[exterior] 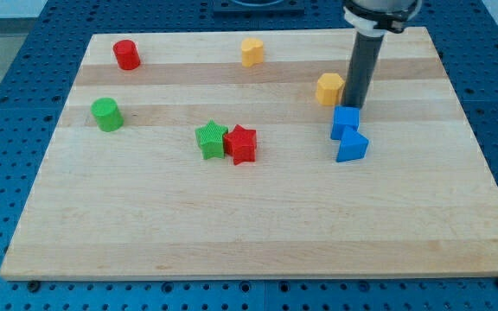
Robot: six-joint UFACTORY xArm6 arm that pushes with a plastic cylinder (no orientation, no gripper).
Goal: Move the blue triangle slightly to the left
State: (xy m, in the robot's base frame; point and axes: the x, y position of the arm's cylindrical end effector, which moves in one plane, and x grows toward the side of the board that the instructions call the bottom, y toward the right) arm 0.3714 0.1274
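The blue triangle (352, 147) lies on the wooden board (258, 225) at the view's right of centre. A blue cube (345, 121) touches it just above. My tip (354, 106) stands right above the blue cube, close to or touching its top edge, and beside a yellow hexagonal block (328, 89) on its left. The tip is a little above the blue triangle, with the blue cube between them.
A green star (211, 139) and a red star (241, 143) touch each other near the board's middle. A green cylinder (106, 114) is at the left, a red cylinder (127, 54) at the top left, and a yellow block (252, 51) at the top centre.
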